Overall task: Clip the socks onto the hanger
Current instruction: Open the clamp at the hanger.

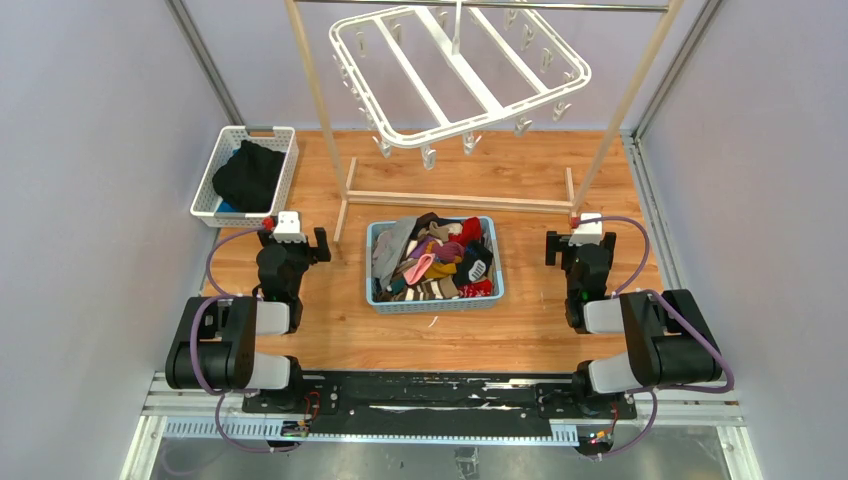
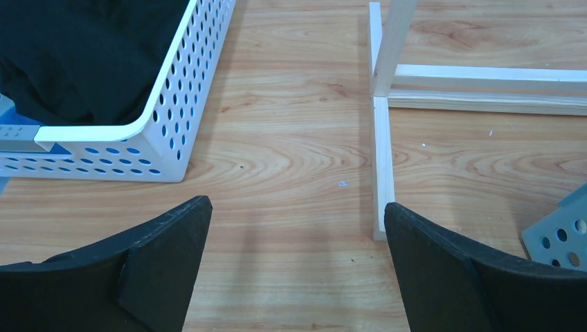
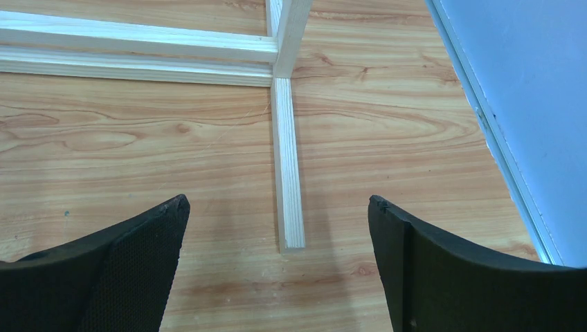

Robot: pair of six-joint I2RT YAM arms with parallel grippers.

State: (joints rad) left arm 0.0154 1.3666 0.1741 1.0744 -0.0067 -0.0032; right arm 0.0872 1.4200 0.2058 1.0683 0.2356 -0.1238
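A heap of mixed-colour socks (image 1: 437, 258) fills a blue basket (image 1: 436, 303) at the middle of the table. The white hanger (image 1: 460, 75) with its dangling clips hangs tilted from the rail above the far side. My left gripper (image 1: 293, 242) hovers left of the basket, open and empty; the left wrist view shows its fingers wide apart (image 2: 297, 207) over bare wood, with a basket corner (image 2: 564, 232) at the right edge. My right gripper (image 1: 580, 245) sits right of the basket, also open and empty (image 3: 278, 200). No sock touches either gripper.
A white perforated basket (image 1: 232, 214) (image 2: 173, 117) holding a black garment (image 1: 248, 172) stands at the far left. The wooden rack's base bar (image 1: 455, 200) crosses behind the blue basket; its feet (image 2: 381, 166) (image 3: 287, 173) lie just ahead of each gripper. Walls close both sides.
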